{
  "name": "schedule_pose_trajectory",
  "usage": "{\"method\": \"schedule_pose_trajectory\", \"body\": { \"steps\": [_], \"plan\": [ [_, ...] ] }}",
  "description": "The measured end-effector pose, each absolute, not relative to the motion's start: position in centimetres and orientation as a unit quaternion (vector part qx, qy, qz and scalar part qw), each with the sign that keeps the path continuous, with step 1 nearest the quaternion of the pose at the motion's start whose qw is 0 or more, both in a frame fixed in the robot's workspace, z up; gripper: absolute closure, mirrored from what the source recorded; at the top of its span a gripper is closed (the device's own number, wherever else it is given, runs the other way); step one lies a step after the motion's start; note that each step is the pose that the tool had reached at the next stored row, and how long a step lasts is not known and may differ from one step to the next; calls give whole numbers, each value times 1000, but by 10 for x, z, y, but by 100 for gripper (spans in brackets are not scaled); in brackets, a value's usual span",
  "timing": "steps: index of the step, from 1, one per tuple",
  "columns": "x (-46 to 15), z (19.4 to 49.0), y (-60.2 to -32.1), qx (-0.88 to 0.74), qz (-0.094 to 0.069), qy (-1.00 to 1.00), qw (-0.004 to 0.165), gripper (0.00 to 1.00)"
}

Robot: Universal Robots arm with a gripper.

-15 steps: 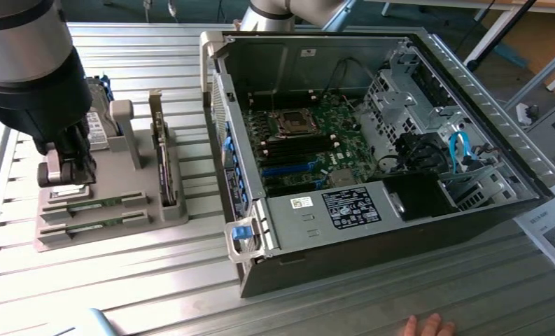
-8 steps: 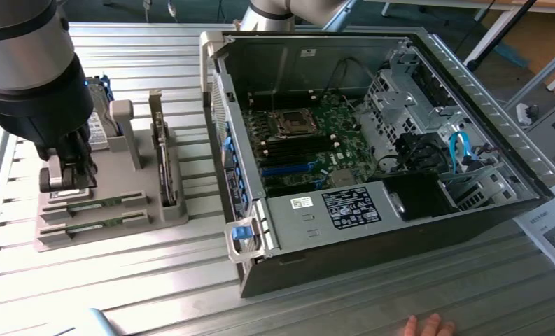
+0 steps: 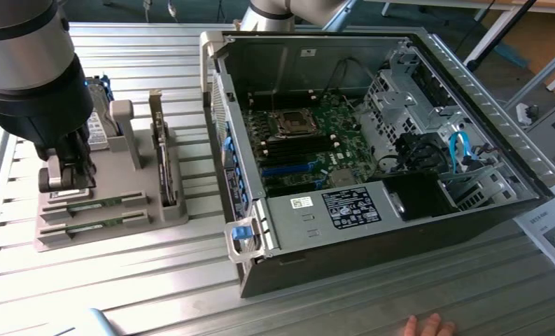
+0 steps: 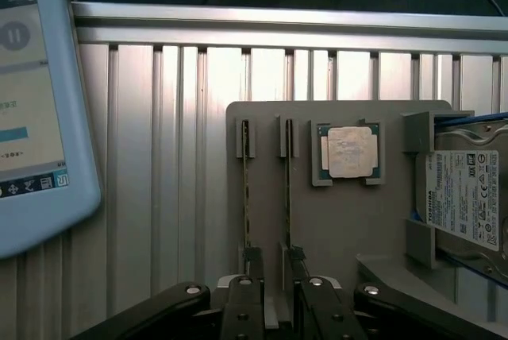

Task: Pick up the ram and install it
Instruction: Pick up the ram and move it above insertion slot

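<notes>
Two ram sticks stand on edge in a grey holder. In the wrist view they are thin green strips, one nearer the silver processor chip, the other beside it. My gripper hangs well above the near end of the holder, open, with the end of the chip-side stick below its right fingertip. The fingers do not touch it. In the exterior view the gripper is at the holder's left end, over the sticks.
An open computer case lies at the exterior view's right, its motherboard exposed. A labelled hard drive stands in the holder beside the chip. A tablet lies near the holder. A person's hand rests at the table's front edge.
</notes>
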State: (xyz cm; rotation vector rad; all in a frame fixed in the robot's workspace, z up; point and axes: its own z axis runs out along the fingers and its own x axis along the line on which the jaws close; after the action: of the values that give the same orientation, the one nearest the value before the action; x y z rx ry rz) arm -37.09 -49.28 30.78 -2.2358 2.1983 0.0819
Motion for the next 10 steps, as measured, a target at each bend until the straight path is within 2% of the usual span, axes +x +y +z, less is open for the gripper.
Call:
{"method": "schedule_pose_trajectory", "body": {
  "steps": [10],
  "plan": [
    [-371, 308, -493, -713, 24, 701, -3, 75]
  ]
}}
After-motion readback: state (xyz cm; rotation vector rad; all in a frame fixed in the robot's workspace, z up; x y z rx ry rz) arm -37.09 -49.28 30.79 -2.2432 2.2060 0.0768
